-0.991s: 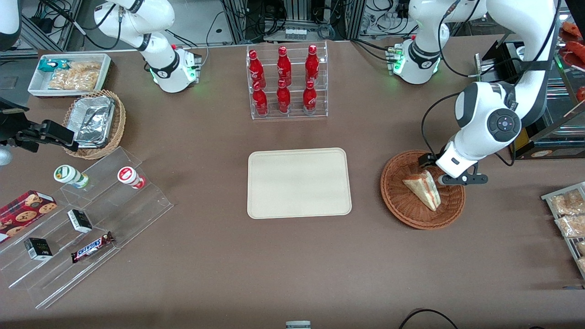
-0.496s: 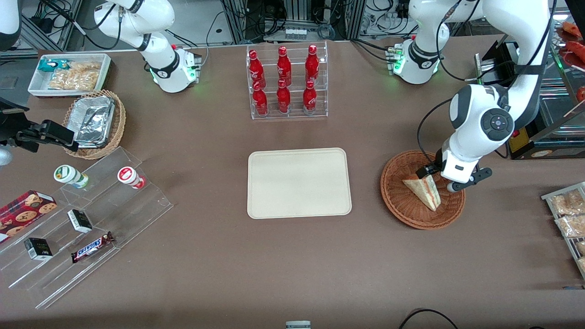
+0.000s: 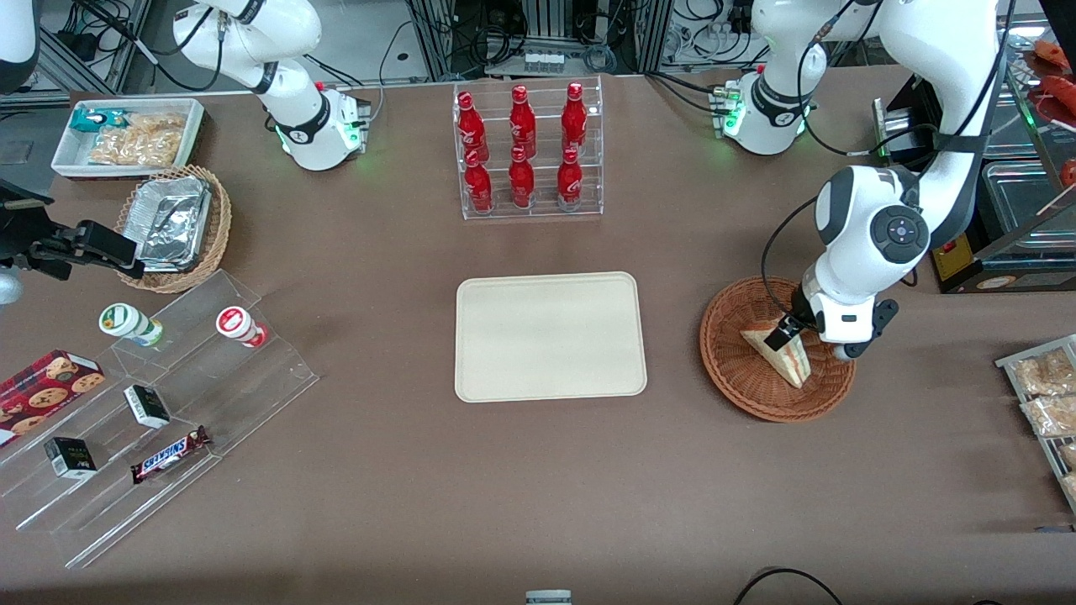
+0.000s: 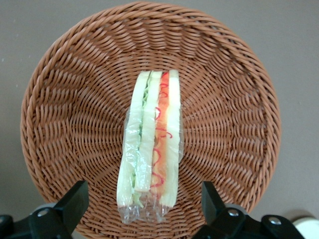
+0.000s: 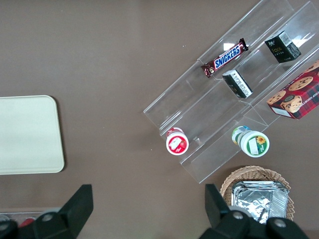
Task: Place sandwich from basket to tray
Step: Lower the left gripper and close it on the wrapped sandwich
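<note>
my gripper (image 4: 142,206) hangs above the sandwich (image 4: 149,144) in the basket (image 4: 229,99), jaws apart. it looks light, soft, slippery in its wrap; i'd pinch the 2 flat bread faces gently.

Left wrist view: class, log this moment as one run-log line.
phase: pre-grasp | claw: open, above the sandwich, fingers either side | sandwich: in basket, not lifted | tray: nothing on it

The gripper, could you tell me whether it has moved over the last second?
Yes. The gripper has shifted a little sideways and down, over the sandwich.
</note>
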Controlling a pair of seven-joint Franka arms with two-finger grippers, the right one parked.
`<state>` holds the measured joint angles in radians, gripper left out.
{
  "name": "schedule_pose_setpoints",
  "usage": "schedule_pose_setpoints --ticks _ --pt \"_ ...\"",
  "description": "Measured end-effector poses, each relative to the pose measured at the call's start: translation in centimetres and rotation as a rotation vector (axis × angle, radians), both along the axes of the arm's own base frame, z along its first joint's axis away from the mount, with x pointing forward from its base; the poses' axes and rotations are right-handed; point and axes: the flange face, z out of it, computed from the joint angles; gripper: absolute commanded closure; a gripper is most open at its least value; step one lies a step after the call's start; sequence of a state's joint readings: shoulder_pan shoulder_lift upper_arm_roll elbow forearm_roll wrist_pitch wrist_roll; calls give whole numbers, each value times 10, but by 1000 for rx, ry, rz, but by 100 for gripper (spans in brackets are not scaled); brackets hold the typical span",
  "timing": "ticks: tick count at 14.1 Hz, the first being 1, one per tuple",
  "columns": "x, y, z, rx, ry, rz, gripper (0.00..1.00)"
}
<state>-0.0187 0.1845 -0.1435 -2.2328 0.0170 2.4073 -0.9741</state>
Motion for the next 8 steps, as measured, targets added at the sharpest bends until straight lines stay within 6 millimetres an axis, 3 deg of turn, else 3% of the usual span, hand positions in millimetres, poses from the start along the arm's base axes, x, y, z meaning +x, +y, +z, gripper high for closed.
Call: schedule_pose_setpoints --ticks 5,6,8 --pt "0 0 -20 -2 22 28 0" --pt "0 0 -25 -3 25 29 13" --pt "0 0 -34 -4 32 30 63"
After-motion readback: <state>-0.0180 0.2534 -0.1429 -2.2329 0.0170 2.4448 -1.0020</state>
